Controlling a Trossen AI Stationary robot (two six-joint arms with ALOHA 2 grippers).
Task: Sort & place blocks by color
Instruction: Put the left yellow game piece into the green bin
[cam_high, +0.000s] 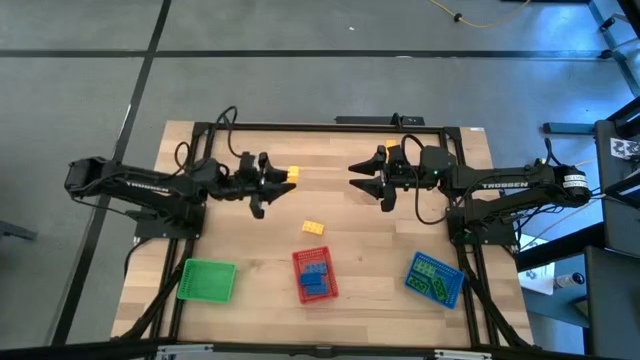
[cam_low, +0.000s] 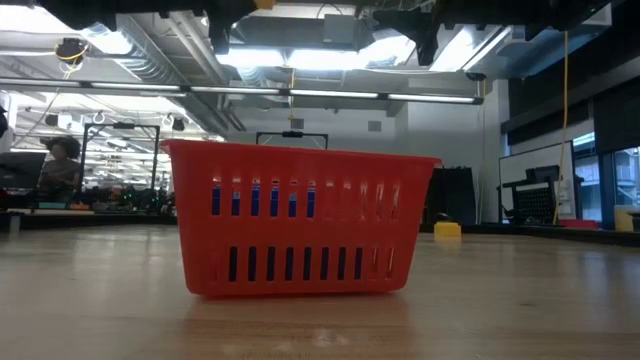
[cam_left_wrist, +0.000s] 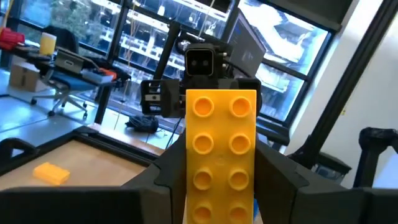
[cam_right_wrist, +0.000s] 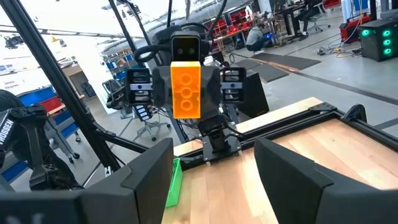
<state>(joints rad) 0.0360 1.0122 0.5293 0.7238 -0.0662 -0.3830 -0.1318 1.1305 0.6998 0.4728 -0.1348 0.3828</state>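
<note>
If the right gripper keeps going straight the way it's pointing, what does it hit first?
Most likely the yellow block held up in the left gripper, which faces it across the table. The open right gripper has only free air between them; heights look matched, though depth is uncertain.

Red basket seen level across the counter

The red basket (cam_low: 300, 220) stands upright on the wooden counter (cam_low: 100, 300), blue blocks (cam_low: 255, 198) showing through its slots; a yellow block (cam_low: 447, 230) lies farther back, and dark arm parts hang overhead.

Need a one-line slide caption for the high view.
Left gripper holds a yellow block toward the open right gripper; another yellow block lies on the table.
</note>
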